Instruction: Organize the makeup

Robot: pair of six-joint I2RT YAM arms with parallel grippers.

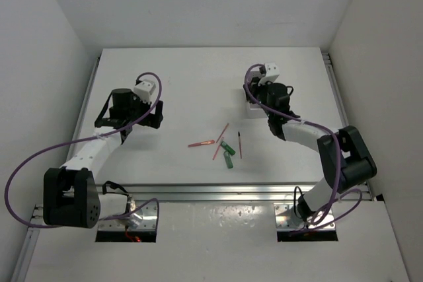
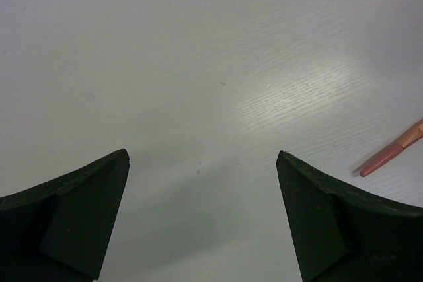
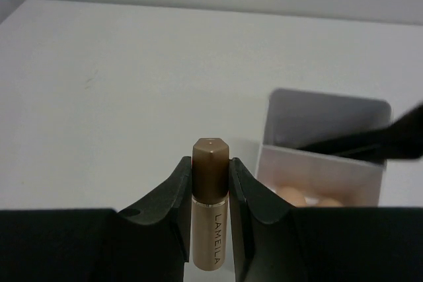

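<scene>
On the table (image 1: 185,84) the box (image 3: 317,173) stands just beside the right gripper (image 3: 210,163), which pinches the tube (image 3: 210,219) near its cap; the left gripper (image 2: 202,155) gapes empty. I'd worry the brush (image 3: 370,140) lying across the box blocks the tube, or it slips

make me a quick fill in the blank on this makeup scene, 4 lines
1. The right gripper is shut on a tube printed with the word ___.
2. The left gripper stands ___, holding nothing.
3. The sponges lie ___ the box.
4. On the table, the bottle among the pencils is ___ in colour.

Missing words: LAMEILA; open; inside; green
</scene>
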